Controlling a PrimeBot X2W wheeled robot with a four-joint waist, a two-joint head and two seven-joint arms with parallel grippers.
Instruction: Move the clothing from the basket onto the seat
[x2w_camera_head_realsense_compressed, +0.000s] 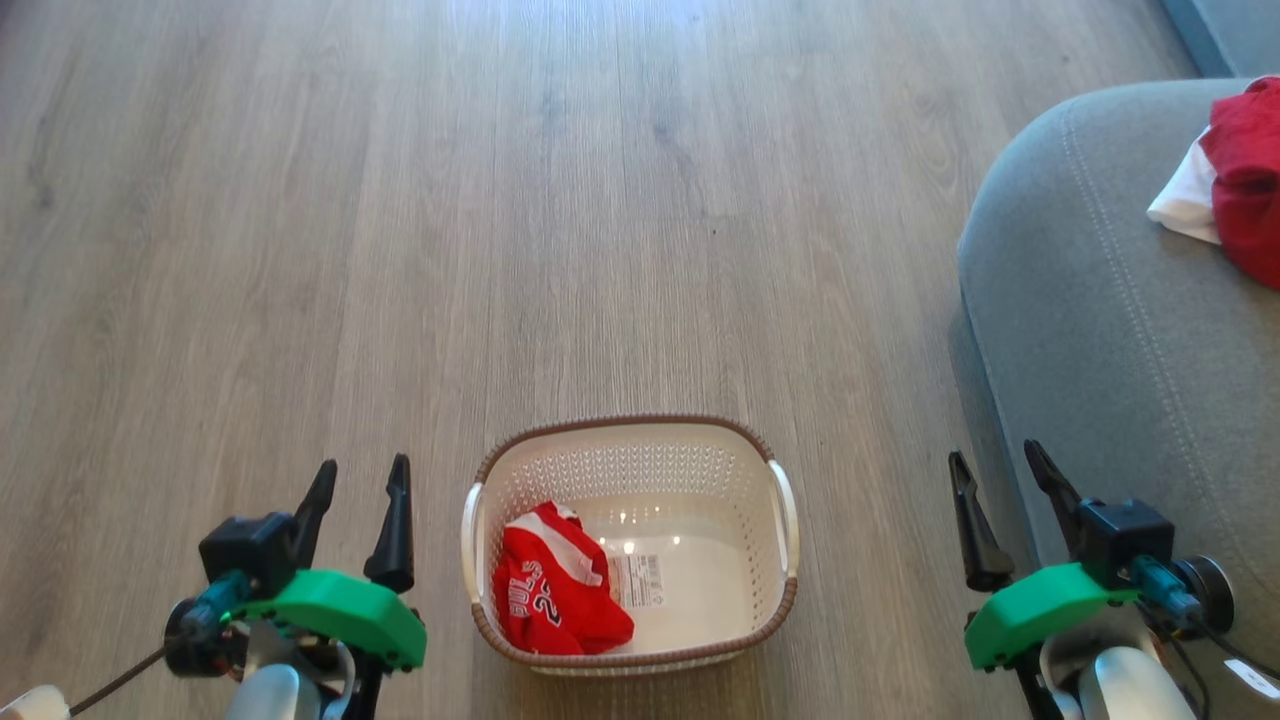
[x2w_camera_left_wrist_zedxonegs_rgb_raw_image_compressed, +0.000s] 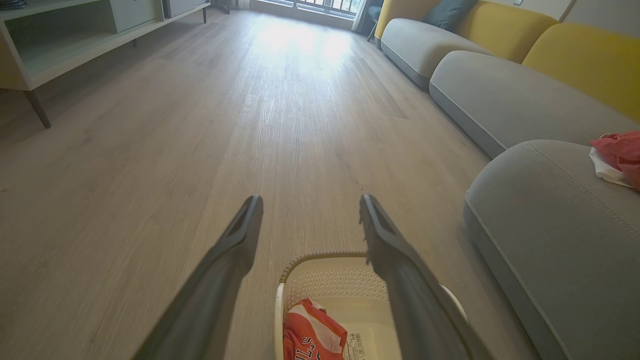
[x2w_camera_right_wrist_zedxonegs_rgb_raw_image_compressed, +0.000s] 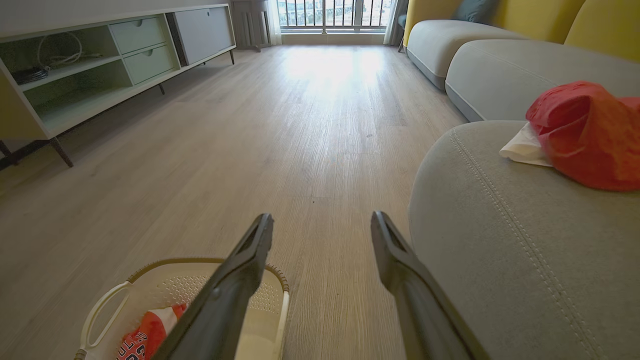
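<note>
Green-capped left gripper (x2w_camera_head_realsense_compressed: 363, 465) at lower left, dark fingers spread wide, nothing held; right gripper (x2w_camera_head_realsense_compressed: 992, 452) at lower right, likewise spread and empty. Between them, on wood-look floor (x2w_camera_head_realsense_compressed: 500, 200), cream perforated basket (x2w_camera_head_realsense_compressed: 620, 425), brown rim, white handles. Inside, against its left wall, one crumpled red garment (x2w_camera_head_realsense_compressed: 555, 590), white trim, dark "BULLS" plus a "2" legible, rest folded under. Paper label (x2w_camera_head_realsense_compressed: 640, 580) with barcode on basket bottom just beside it, print too small to read. Further right, grey seat (x2w_camera_head_realsense_compressed: 1080, 300), pale stitching, second red garment (x2w_camera_head_realsense_compressed: 1245, 190) with white cloth (x2w_camera_head_realsense_compressed: 1185, 205) at its edge already on it. Step judged: between transfers, reach for last piece not yet begun. Next move likely: left gripper down into basket, pinch on bunched fabric, lift clear of rim, carry across to seat.
</note>
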